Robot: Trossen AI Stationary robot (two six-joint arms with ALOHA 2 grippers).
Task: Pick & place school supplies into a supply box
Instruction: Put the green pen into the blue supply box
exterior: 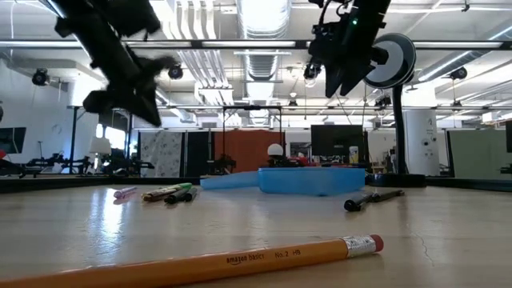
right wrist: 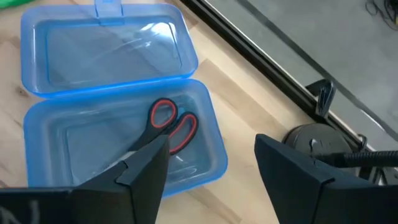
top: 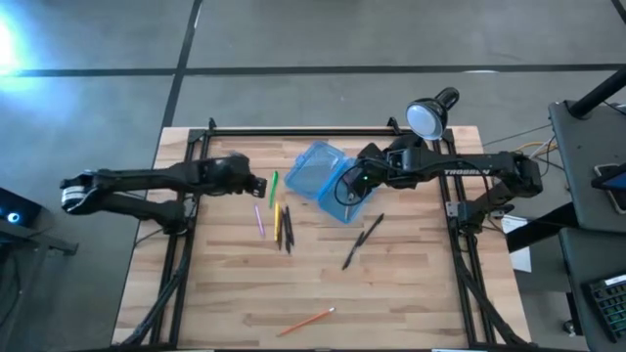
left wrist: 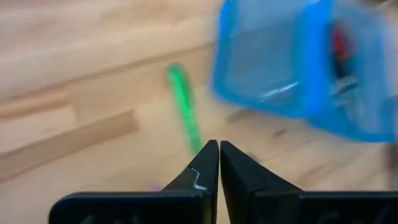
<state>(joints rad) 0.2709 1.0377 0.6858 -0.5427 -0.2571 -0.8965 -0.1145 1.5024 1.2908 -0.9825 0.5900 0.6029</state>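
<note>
The red-handled scissors already lie inside one half of the open blue supply box at the far middle of the table. The right claw hangs just above that half with its fingers spread and nothing between them — a release, by the look of it. The left claw is clenched and empty, raised over the table just left of the green pen. Pens and pencils remain outside the box: a pink pen, a yellow-and-dark cluster, two black pens to the right, and an orange pencil at the near edge. The next move likely calls for the left claw to open, then drop onto the green pen — thin and flat-lying, so the fingers must straddle it squarely.
</note>
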